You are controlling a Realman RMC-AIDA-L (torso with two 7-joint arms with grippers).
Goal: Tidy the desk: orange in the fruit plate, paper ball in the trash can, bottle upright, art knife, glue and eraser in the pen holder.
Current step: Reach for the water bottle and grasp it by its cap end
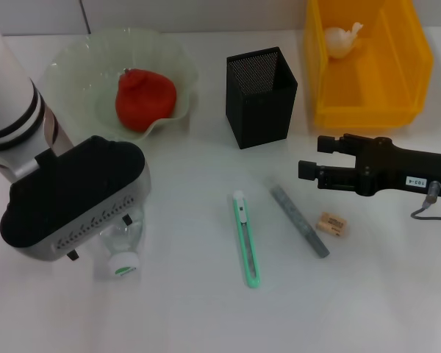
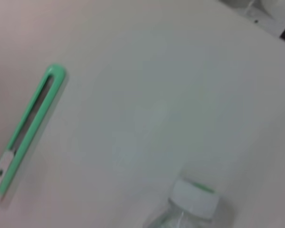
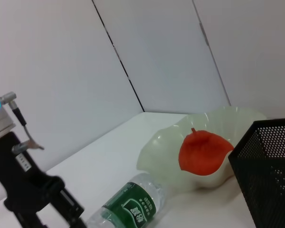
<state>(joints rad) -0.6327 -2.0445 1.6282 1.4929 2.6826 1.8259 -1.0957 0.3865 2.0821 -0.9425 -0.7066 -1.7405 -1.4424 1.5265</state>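
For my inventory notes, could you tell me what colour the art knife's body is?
Green, with a white tip; the art knife shows best in the head view.

Open desk [image 1: 198, 309] across the front edge and centre. 3 small things lie in a row mid-desk: knife [image 1: 246, 239], glue stick [image 1: 299, 220], eraser [image 1: 331, 223], with narrow gaps between them. Pen holder [image 1: 260, 96] stands behind them, bare strip between. Left gripper [image 1: 95, 243] sits low over the lying bottle [image 1: 123, 246], blocking the left front. Right gripper [image 1: 309, 157] hangs above the eraser side. Bowl [image 1: 73, 73] and yellow bin [image 1: 419, 66] fill the back.
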